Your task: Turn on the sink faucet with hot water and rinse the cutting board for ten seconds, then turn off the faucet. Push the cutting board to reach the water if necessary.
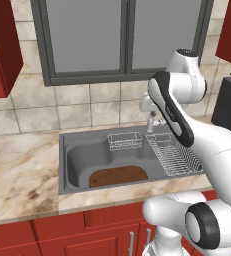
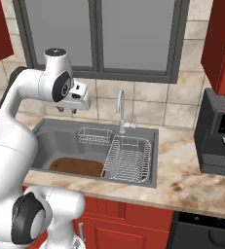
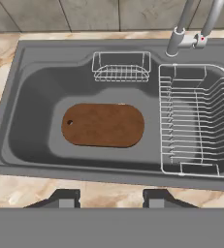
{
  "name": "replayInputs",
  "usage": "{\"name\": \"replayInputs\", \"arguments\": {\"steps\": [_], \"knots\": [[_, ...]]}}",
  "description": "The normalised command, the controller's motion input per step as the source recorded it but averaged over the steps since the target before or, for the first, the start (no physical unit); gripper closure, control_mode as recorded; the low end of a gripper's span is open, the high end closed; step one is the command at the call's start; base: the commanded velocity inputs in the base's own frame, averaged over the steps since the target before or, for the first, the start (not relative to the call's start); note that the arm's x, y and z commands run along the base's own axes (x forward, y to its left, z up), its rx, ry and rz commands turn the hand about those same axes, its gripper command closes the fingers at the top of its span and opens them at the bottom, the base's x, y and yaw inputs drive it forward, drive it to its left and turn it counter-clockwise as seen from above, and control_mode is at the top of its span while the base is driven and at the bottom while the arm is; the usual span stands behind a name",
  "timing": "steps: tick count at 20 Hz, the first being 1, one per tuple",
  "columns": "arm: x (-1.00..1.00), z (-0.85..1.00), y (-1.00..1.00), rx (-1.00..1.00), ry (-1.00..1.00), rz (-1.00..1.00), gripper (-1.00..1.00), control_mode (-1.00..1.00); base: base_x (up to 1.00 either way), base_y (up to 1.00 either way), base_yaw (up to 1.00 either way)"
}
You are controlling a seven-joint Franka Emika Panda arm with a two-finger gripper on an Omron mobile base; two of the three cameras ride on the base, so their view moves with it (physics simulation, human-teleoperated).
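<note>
Here the flat brown rounded cutting board (image 3: pixel 103 125) lies lengthwise along the grey steel sink (image 3: pixel 40 82) floor; the gripper (image 3: pixel 108 197) hovers above, jaws seemingly parted, holding nothing.

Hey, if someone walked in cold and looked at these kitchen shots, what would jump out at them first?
Probably the big white robot arm that rears up over the counter, its gripper hovering above the left side of the sink. Next, the dark brown cutting board lying flat on the basin floor, left of the wire dish rack. The chrome faucet stands at the back rim by the rack, with no water running.
</note>
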Motion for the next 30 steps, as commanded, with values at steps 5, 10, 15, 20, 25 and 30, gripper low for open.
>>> {"name": "replayInputs", "arguments": {"steps": [5,10,15,20,25,30], "knots": [[0.03,0.03,-0.17,0.00,0.00,0.00,-1.00,-1.00,0.00,0.00,0.00],[0.14,0.24,-0.49,0.00,0.00,0.00,-1.00,-1.00,0.00,0.00,0.00],[0.25,0.20,-0.52,0.00,0.00,0.00,-1.00,-1.00,0.00,0.00,0.00],[0.21,0.00,-0.43,0.00,0.00,0.00,-1.00,-1.00,0.00,0.00,0.00],[0.27,-0.07,-0.09,0.00,0.00,0.00,-1.00,-1.00,0.00,0.00,0.00],[0.44,-0.10,-0.09,0.00,-0.01,0.00,-1.00,-1.00,0.00,0.00,0.00]]}}
